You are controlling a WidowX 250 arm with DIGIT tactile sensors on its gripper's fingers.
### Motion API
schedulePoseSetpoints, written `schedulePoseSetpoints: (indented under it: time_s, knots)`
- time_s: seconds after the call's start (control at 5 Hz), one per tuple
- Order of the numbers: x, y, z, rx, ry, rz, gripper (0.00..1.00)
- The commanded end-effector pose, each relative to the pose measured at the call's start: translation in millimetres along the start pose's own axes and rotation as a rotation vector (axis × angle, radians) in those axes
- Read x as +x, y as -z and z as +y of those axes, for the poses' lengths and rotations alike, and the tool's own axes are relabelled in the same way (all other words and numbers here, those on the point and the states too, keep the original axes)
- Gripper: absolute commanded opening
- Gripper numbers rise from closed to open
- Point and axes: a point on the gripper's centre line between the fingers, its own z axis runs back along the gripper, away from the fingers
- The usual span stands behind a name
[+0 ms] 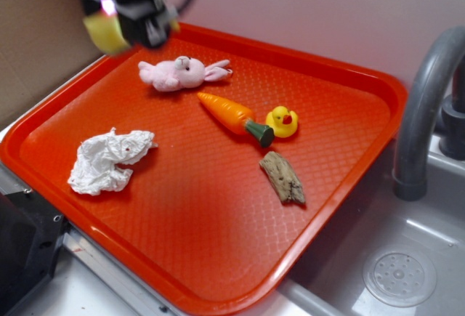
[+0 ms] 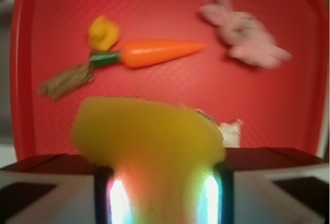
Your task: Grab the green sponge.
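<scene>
Pinching sponge (image 2: pixel 147 134) between both fingers, gripper (image 1: pixel 127 12) hangs above tray's (image 1: pixel 218 258) far-left corner; sponge off surface, so grab looks done. Bunny (image 1: pixel 182 73), carrot (image 1: pixel 229 115), duck (image 1: pixel 282 121), wood chip (image 1: pixel 283 176), crumpled tissue (image 1: pixel 109 160) lie below, untouched, well apart from grip.

Textured plastic tray (image 1: pixel 218 207), plush bunny (image 1: pixel 182 73), glossy carrot (image 1: pixel 229 115).
</scene>
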Motion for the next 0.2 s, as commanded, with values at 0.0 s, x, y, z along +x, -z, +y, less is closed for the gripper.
schedulePoseSetpoints:
  time_s: [0.0]
  knots:
    - [-32.5, -21.3, 9.9, 0.022, -0.087, -0.143, 0.00]
